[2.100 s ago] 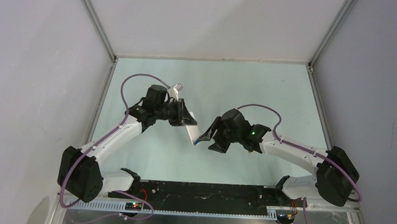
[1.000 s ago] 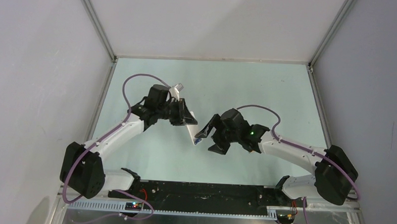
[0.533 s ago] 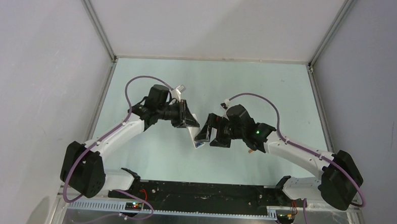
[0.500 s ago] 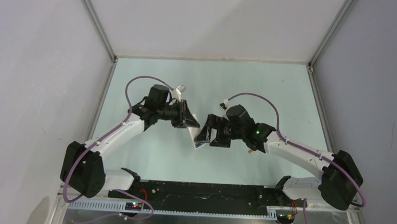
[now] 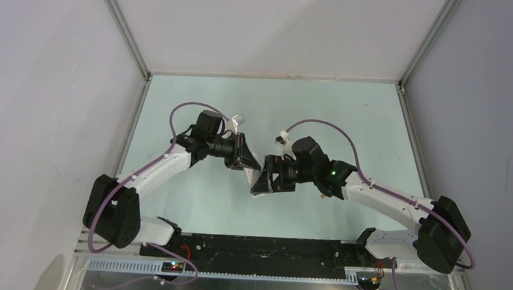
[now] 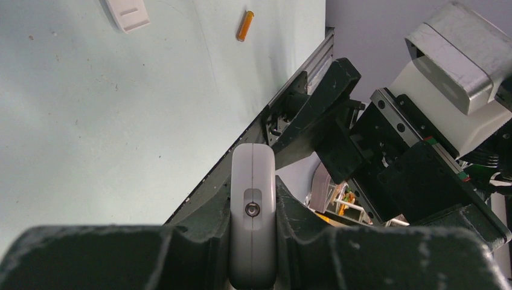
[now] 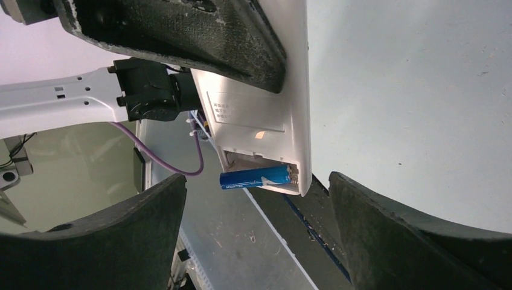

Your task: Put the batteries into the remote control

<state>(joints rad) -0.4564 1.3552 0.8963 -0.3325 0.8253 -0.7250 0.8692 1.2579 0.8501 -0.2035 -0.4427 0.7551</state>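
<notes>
White remote point(image 6: 252, 181) in left jaws (tight)

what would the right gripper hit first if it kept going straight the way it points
Probably the blue battery, poking out of the open compartment of the remote control, centred between the open jaws of the right gripper; depth is unclear.
</notes>
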